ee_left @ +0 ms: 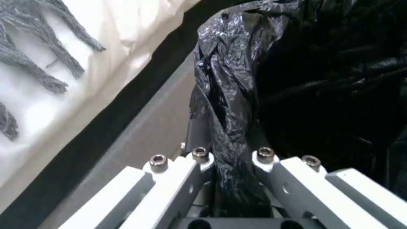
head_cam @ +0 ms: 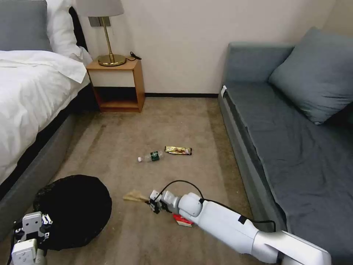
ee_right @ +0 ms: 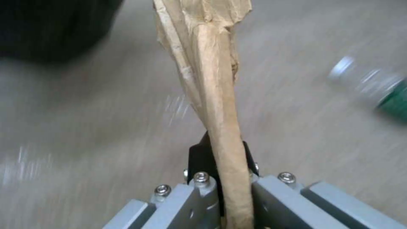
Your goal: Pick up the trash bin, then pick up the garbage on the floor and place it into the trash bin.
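Bedding fills the upper left of the head view, white over the bed (head_cam: 29, 95). Below it, at the lower left, the left hand (head_cam: 35, 230) is clamped on the rim of the bin (head_cam: 75, 209); in its wrist view the jaws pinch a fold of the black bag (ee_left: 229, 133) between them. The bin's dark mouth faces up, just right of that hand.

Right of the bin, low in the middle of the frame, the right hand (head_cam: 153, 202) is closed on one end of the brown paper (head_cam: 135, 195), which juts out toward the bin. The wrist view shows the paper (ee_right: 212, 95) held narrowly between the pads. A red packet (head_cam: 182, 220) lies on the carpet (head_cam: 121, 147) under the right arm. Higher up, at frame centre, the bottle (head_cam: 151, 156) lies beside the wrapper (head_cam: 178, 150), both well apart from the bin.

The step in hand looks like carrying the paper over to the bin. To do it well, the right hand should keep its grip tight, since it holds the paper only by an end, and bring the loose end over the bag's opening before letting go. The left hand should hold the bin steady and level, so the mouth stays open.

To the right, a grey sofa (head_cam: 294, 129) runs along the frame's edge.
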Tool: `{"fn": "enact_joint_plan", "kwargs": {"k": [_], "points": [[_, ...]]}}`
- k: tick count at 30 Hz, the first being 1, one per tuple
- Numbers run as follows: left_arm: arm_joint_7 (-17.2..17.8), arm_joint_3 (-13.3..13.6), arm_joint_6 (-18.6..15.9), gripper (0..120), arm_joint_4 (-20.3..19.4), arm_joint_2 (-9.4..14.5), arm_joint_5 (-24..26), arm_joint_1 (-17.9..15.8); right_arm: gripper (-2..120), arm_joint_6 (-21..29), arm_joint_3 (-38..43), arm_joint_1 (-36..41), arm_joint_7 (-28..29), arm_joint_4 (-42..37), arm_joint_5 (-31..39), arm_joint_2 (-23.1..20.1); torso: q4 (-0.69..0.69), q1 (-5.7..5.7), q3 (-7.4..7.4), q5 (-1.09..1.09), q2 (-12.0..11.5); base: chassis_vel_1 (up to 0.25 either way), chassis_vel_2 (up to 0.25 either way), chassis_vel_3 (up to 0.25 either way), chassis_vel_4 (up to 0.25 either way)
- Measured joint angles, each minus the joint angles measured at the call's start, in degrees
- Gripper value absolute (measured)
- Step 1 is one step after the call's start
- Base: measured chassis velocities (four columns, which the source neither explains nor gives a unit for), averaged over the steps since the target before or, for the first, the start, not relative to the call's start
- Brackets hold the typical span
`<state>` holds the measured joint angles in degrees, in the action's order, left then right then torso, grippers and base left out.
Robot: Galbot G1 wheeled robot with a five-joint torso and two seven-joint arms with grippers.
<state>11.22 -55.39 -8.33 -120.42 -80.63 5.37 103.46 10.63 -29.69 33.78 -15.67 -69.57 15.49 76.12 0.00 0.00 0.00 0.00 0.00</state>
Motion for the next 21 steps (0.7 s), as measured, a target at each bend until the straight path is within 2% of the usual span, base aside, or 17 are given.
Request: {"fn": "enact_joint_plan", "kwargs": {"k": [2,5,6,11,12,15,17,18,21], "points": [[-0.05,-0.02,0.04,3,-0.18,0.05,0.11,0.44,0,-0.13,2.84,0.71,0.3,-1.75,1.02,0.02,0.0,0.0,0.0,0.0,0.0,0.0,0.0,0.0,0.0],[-0.11,-0.27,0.04,3,-0.98,0.44,0.46,1.21,0,-0.15,8.43,1.98,1.36,-7.8,9.08,-0.15,0.0,0.0,0.0,0.0,0.0,0.0,0.0,0.0,0.0],[-0.11,-0.27,0.04,3,-0.98,0.44,0.46,1.21,0,-0.15,8.43,1.98,1.36,-7.8,9.08,-0.15,0.0,0.0,0.0,0.0,0.0,0.0,0.0,0.0,0.0],[-0.12,0.24,-0.46,3,-2.53,0.81,1.87,0.56,0,4.08,9.87,3.79,5.16,-21.65,26.45,-1.08,0.0,0.0,0.0,-0.01,0.0,0.0,0.0,0.0,0.0],[-0.12,0.24,-0.46,3,-2.53,0.81,1.87,0.56,0,4.08,9.87,3.79,5.16,-21.65,26.45,-1.08,0.0,0.0,0.0,-0.01,0.0,0.0,0.0,0.0,0.0],[-0.15,1.3,-1.02,3,-3.52,0.8,2.17,-0.55,0,5.98,8.72,5.93,6.06,-28.84,31.79,-0.94,0.0,0.0,0.0,-0.01,0.0,0.0,0.0,0.0,0.0],[-0.15,1.3,-1.02,3,-3.52,0.8,2.17,-0.55,0,5.98,8.72,5.93,6.06,-28.84,31.79,-0.94,0.0,0.0,0.0,-0.01,0.0,0.0,0.0,0.0,0.0],[-0.13,2.01,-1.33,3,-4.11,0.67,2.17,-1.36,0,6.12,7.47,7.26,6.54,-30.98,32.65,-0.31,0.0,0.0,-0.01,0.0,0.0,0.0,0.0,0.0,0.0],[0.07,3.1,-1.78,3,-4.89,0.41,2.17,-1.97,0,5.11,5.27,7.99,6.77,-30.36,31.34,0.63,-0.01,0.0,0.0,-0.01,0.0,0.0,0.0,0.0,0.0]]}}
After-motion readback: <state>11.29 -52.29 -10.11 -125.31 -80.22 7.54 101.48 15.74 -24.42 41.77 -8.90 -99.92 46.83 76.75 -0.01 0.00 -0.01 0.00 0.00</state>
